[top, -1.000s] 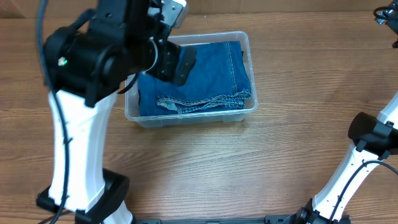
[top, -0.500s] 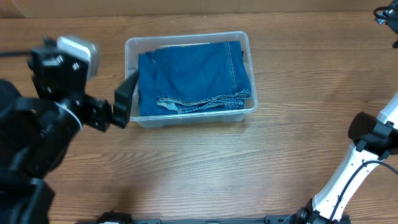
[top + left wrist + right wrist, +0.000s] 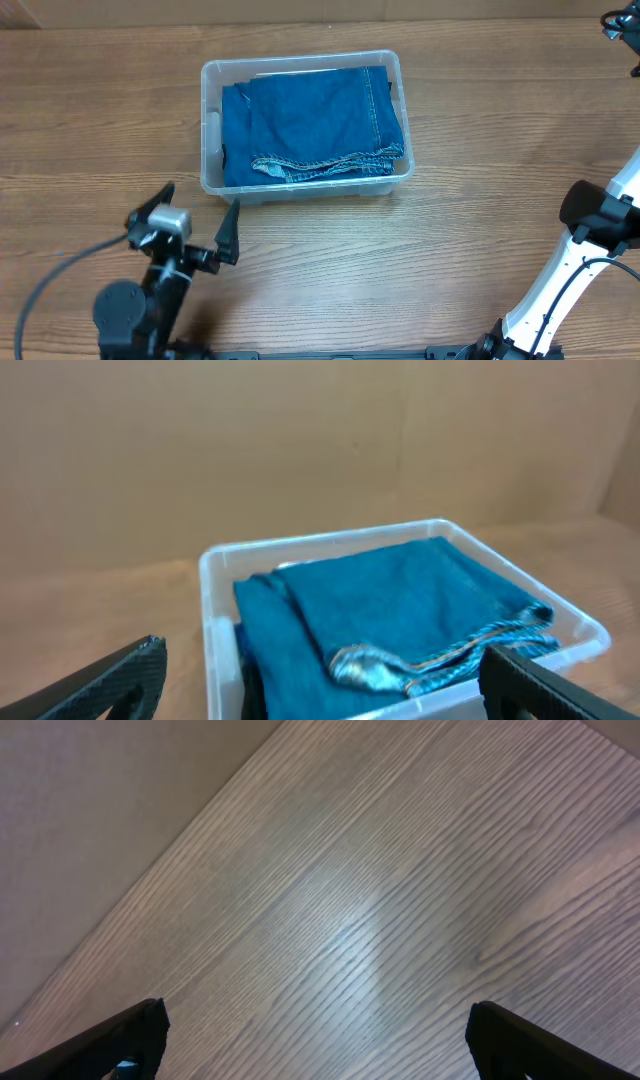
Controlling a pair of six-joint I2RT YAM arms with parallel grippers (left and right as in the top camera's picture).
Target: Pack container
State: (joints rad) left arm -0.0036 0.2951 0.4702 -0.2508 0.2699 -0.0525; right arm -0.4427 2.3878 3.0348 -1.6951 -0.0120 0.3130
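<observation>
Container (image 3: 208, 130) toward the far middle of the wooden surface (image 3: 400, 270), filled with folded denim (image 3: 315, 120); footprint and free wood all round the rim plain from overhead, denim's height near rim level plain only from the left wrist. Left claw (image 3: 197, 215) just beside the near-left corner, fingers wide apart, holding nothing. Right claw (image 3: 320, 1050) just showing at the far right edge of the overhead view, likewise wide apart over bare wood.

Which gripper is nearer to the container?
The left gripper: it faces the container, close to one corner. The right gripper sees only bare table.
</observation>
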